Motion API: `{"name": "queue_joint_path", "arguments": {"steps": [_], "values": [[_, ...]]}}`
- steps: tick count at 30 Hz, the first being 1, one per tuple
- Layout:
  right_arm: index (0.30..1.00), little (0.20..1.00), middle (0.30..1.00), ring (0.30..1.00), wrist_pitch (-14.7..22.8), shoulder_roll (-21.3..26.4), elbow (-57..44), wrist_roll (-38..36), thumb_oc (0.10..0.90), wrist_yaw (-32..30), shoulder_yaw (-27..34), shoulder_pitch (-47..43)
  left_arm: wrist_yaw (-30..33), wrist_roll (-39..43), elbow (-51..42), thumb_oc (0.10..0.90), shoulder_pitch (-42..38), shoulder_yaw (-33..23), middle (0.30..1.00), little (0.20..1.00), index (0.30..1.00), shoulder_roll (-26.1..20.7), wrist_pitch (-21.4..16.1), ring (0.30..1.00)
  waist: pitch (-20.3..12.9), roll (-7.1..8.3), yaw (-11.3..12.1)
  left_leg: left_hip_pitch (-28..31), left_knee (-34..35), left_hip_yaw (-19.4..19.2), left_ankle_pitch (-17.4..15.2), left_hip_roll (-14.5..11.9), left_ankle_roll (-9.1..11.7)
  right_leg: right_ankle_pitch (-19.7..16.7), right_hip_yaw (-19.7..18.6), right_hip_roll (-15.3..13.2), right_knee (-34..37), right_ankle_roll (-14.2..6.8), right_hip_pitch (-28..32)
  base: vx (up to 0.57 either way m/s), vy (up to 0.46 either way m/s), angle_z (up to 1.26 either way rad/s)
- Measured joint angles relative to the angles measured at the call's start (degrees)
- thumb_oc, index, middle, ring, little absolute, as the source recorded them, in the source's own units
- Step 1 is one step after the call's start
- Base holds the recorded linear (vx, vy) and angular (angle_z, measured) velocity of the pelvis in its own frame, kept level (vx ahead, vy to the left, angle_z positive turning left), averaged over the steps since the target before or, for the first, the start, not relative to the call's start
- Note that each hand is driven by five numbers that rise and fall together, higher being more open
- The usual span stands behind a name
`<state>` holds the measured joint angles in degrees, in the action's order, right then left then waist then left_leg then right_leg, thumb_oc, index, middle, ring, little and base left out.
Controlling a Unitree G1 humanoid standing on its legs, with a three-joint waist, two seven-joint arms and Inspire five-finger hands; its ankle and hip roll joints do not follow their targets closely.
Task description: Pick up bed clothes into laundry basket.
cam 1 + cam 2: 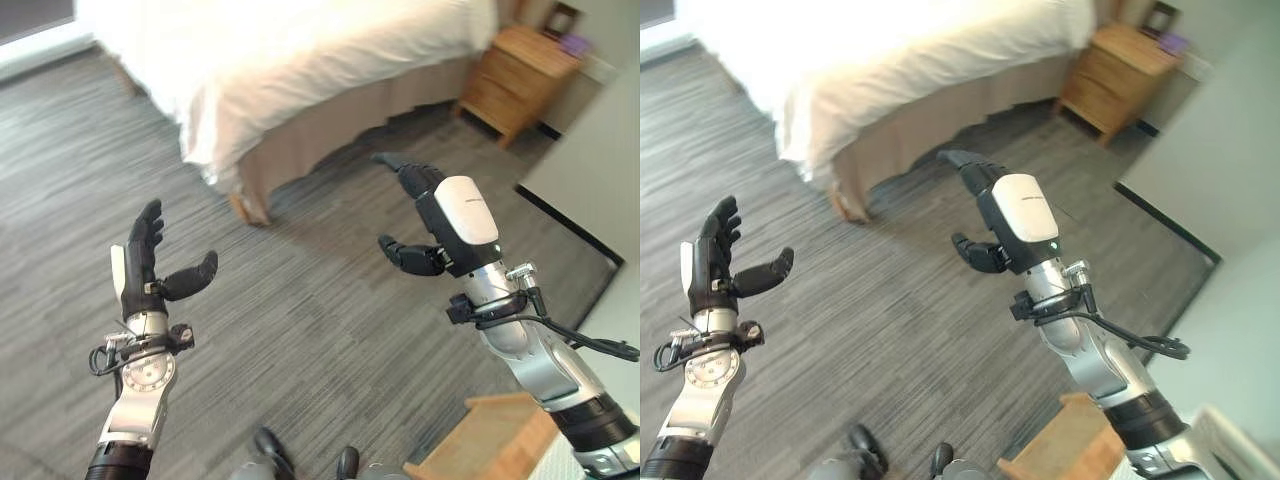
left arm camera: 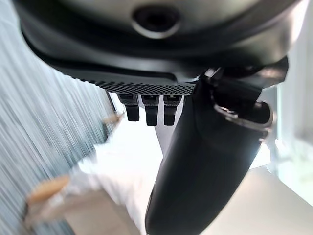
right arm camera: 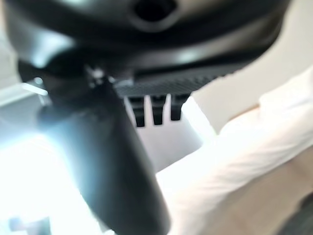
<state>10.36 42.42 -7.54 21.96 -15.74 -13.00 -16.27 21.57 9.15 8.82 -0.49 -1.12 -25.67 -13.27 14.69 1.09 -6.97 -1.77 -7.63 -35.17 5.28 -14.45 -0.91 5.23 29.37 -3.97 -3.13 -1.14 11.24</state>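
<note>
1. The grey wood-grain floor [image 1: 300, 330] fills most of the head views, from the upper left corner to the lower edge.
2. The bed [image 1: 300, 60] lies across the top of the frame; its white bedding [image 1: 250, 70] hangs over the near corner above a beige skirt [image 1: 330, 130], and a wooden bed leg [image 1: 245, 208] stands on the floor below that corner.
3. A pale wall [image 1: 590, 170] with a dark baseboard runs down the right side.
4. A wooden nightstand [image 1: 515, 75] sits at upper right, just beside the bed, with a small purple item [image 1: 575, 44] on top; any print on it is too small to read.
5. A wooden box corner [image 1: 500, 440] shows at lower right.
6. The right hand [image 1: 425, 225], right of centre, is raised over the floor, fingers relaxed and spread, holding nothing.
7. The left hand [image 1: 145, 265], at lower left, points upward, fingers straight, thumb out, empty.
</note>
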Motion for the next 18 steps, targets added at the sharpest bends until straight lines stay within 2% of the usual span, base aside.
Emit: {"name": "queue_joint_path", "arguments": {"steps": [1, 2, 3, 4, 5, 6, 7, 8, 9, 10, 11, 12, 14, 15, 18], "values": [[0.9, 0.9, 0.9, 0.9, 0.39, -1.02, 0.96, 0.21, 0.8, 0.2, 1.0, -0.06, -0.11, -0.1, 0.23, 0.8, 0.92, 0.07, 0.9, 0.9, 0.9, 0.39, 0.02, 0.9, 0.35, -0.98, 0.57, 1.65, 2.45, 0.89, 0.2, 1.06, 0.21, 0.85, 0.12, -1.7, -7.58, -1.51, -2.26, -0.04, 0.308, 1.18], [0.9, 0.9, 0.9, 0.9, -1.5, -3.12, 0.91, 0.07, 0.8, 0.05, 2.35, 1.57, -0.45, -0.09, 0.28, 0.8, 0.84, 0.73, 0.9, 0.9, 0.9, -0.02, 0.33, 0.9, 0.68, -0.36, -0.79, 2.45, 3.13, 0.96, 1.26, 3.31, -2.21, 0.64, 2.4, -5.58, -17.97, -1.35, -3.76, -0.09, 0.297, 0.93], [0.9, 0.9, 0.9, 0.9, -1.89, -2.9, 0.9, 0.07, 0.8, 0.09, 2.16, 1.73, -0.57, -0.12, -0.27, 0.8, 0.85, 1.33, 0.9, 0.9, 0.9, 0.19, 0.33, 0.9, 0.21, -0.09, -1.05, 4.8, 6.81, 1.37, 1.89, 4.65, -3.15, -0.09, 1.85, -9.16, -27.33, -2.15, -7.37, -0.09, 0.221, 0.96], [0.9, 0.9, 0.9, 0.9, -1.7, -3.03, 0.54, 0.2, 0.8, 0.09, 2.15, 1.77, -0.89, -0.24, -0.99, 0.8, 0.85, 1.62, 0.9, 0.9, 0.9, -0.3, 0.3, 0.9, -0.36, -0.74, -0.69, 6.25, 9.99, 2.39, 1.29, 5.67, -3.0, 2.68, 0.78, -11.63, -32.1, -4.43, -10.55, -0.06, 0.199, 0.29], [0.9, 0.9, 0.9, 0.9, -1.32, -4.38, -0.08, 0.26, 0.8, -0.22, 2.4, 1.69, -0.89, -0.25, -1.39, 0.8, 0.06, 1.14, 0.9, 0.9, 0.9, -0.26, 0.18, 0.9, -1.19, 0.33, -0.27, 6.07, 11.44, 3.45, 0.73, 6.97, -3.73, 5.26, -3.65, -12.34, -30.55, -6.13, -14.11, 0.01, 0.072, 0.34], [0.9, 0.9, 0.9, 0.9, -0.94, -5.02, -0.72, 0.26, 0.8, -1.04, 2.41, 1.64, -0.54, -0.09, -1.15, 0.8, -2.19, 0.87, 0.9, 0.9, 0.9, -0.73, 0.22, 0.9, -1.12, 1.56, -0.97, 5.54, 12.05, 5.74, 0.77, 7.65, -3.52, 5.51, -6.73, -12.64, -26.17, -6.72, -15.85, -0.03, 0.134, 0.69], [0.9, 0.9, 0.9, 0.9, -0.72, -4.98, -0.77, 0.43, 0.8, -0.99, 2.17, 1.87, -0.54, -0.01, -0.29, 0.8, -4.7, 1.1, 0.9, 0.9, 0.9, -0.5, 0.24, 0.9, -0.88, 1.7, -2.0, 4.8, 12.45, 8.57, 0.9, 7.47, -3.33, 5.44, -9.18, -12.05, -21.71, -6.52, -17.06, 0.0, 0.122, 1.29], [0.9, 0.9, 0.9, 0.9, -0.91, -5.16, -0.29, 0.56, 0.8, -0.79, 0.89, 2.52, -0.92, -0.04, 0.03, 0.8, -6.5, 1.7, 0.9, 0.9, 0.9, -0.51, 0.35, 0.9, -0.05, 0.99, -2.39, 4.45, 12.49, 11.74, 1.29, 6.94, -2.83, 3.61, -13.03, -9.44, -13.28, -5.93, -17.81, -0.01, 0.121, 1.24], [0.9, 0.9, 0.9, 0.9, -0.93, -5.63, -0.15, 0.55, 0.8, -0.82, 0.75, 3.52, -1.11, 0.0, 0.1, 0.8, -7.2, 2.49, 0.9, 0.9, 0.9, -0.39, 0.37, 0.9, -0.22, 1.34, -2.67, 4.32, 12.23, 13.72, 1.33, 6.0, -2.76, 1.24, -18.13, -6.43, -5.86, -4.96, -16.67, 0.03, 0.072, 1.82], [0.9, 0.9, 0.9, 0.9, -1.08, -5.99, -0.04, 0.55, 0.8, -0.7, 0.38, 5.6, -1.79, -0.07, -0.1, 0.8, -7.34, 4.28, 0.9, 0.9, 0.9, -1.13, 0.37, 0.9, -0.5, 2.11, -4.01, 4.81, 12.67, 16.95, 2.33, 6.26, -1.37, -7.17, -21.46, -3.78, 7.53, -5.23, -12.54, 0.01, 0.027, 1.51], [0.9, 0.9, 0.9, 0.9, -1.34, -6.18, 0.06, 0.54, 0.8, -0.59, -0.21, 5.97, -2.54, -0.2, -0.44, 0.8, -6.63, 4.89, 0.9, 0.9, 0.9, -2.58, 0.37, 0.9, -1.05, 4.24, -3.2, 6.2, 12.67, 17.08, 1.97, 7.75, -0.67, -14.1, -21.72, -4.45, 8.35, -5.47, -11.78, 0.03, 0.033, 1.46], [0.9, 0.9, 0.9, 0.9, -1.26, -6.09, 0.13, 0.58, 0.8, -0.5, -0.26, 6.1, -2.74, -0.27, -0.57, 0.8, -5.41, 4.86, 0.9, 0.9, 0.9, -2.76, 0.31, 0.9, -1.31, 4.15, -2.77, 7.38, 12.7, 17.36, 0.53, 7.77, 2.64, -14.93, -20.17, -4.36, 8.01, -4.15, -10.53, 0.03, 0.01, 0.48], [0.9, 0.9, 0.9, 0.9, -1.59, -6.29, 0.28, 0.42, 0.8, -0.63, 0.17, 5.44, -2.81, -0.19, -0.93, 0.8, -1.78, 4.61, 0.9, 0.9, 0.9, -2.63, 0.4, 0.9, -2.13, 0.72, -1.19, 7.81, 13.02, 16.15, 0.54, 5.06, 3.99, -14.75, -19.71, -1.62, 8.32, -3.9, -9.39, 0.04, -0.017, 0.25], [0.9, 0.9, 0.9, 0.9, -1.66, -5.82, 0.29, 0.43, 0.8, -0.6, 0.38, 4.91, -3.0, -0.23, -0.94, 0.8, -1.35, 3.94, 0.9, 0.9, 0.9, -2.04, 0.4, 0.9, -2.15, 0.2, -0.85, 7.82, 12.94, 15.34, 0.6, 4.43, 4.08, -14.75, -19.45, -1.05, 8.32, -3.9, -9.35, 0.06, -0.014, 0.14], [0.9, 0.9, 0.9, 0.9, -1.77, -5.96, 0.27, 0.36, 0.8, -0.63, 3.02, 5.18, -3.76, -0.36, -0.94, 0.8, 0.67, 3.16, 0.9, 0.9, 0.9, -1.51, 0.49, 0.9, -2.34, 0.78, -1.07, 9.7, 12.73, 14.35, 0.28, 3.74, 5.39, -14.69, -18.8, -0.42, 8.34, -3.89, -7.81, 0.07, -0.01, -0.06]]}}
